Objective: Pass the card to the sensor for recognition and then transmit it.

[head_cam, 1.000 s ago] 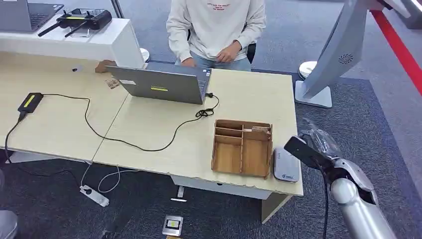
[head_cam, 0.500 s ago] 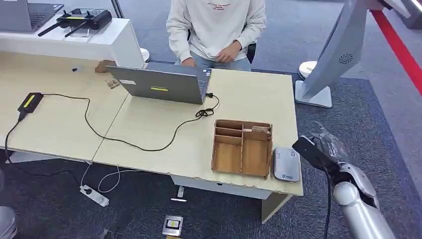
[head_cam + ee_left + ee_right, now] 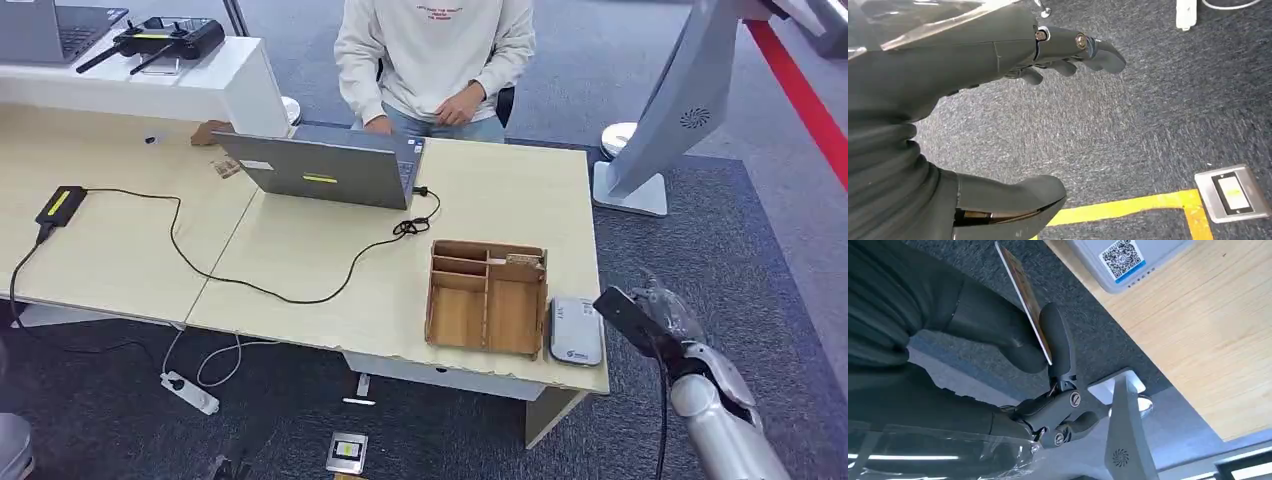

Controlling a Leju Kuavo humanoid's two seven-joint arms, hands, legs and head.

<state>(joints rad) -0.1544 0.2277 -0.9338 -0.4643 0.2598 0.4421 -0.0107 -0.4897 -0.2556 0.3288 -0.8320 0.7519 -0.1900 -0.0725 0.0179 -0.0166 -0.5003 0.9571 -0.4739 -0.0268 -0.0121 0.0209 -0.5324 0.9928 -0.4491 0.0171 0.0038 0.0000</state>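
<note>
My right hand (image 3: pixel 648 318) hangs just off the table's right front corner, beside the grey-white sensor (image 3: pixel 577 331) that lies flat there. In the right wrist view the hand (image 3: pixel 1048 405) pinches a thin card (image 3: pixel 1020 290) between the thumb and a finger. The card stands edge-on over the carpet, a little apart from the sensor (image 3: pixel 1118 260) with its QR label. My left hand (image 3: pixel 998 45) hangs over the grey carpet with its fingers apart and nothing in it.
A wooden divided box (image 3: pixel 487 296) stands left of the sensor on the light table (image 3: pixel 300 260). Farther back a person (image 3: pixel 435 60) sits behind a laptop (image 3: pixel 325 168), whose black cable crosses the table. A white stand (image 3: pixel 650 130) rises at the right. A floor socket plate (image 3: pixel 1230 192) lies on the carpet.
My right hand with the card has drawn back from over the sensor's right edge, to the right and toward me, off the table.
</note>
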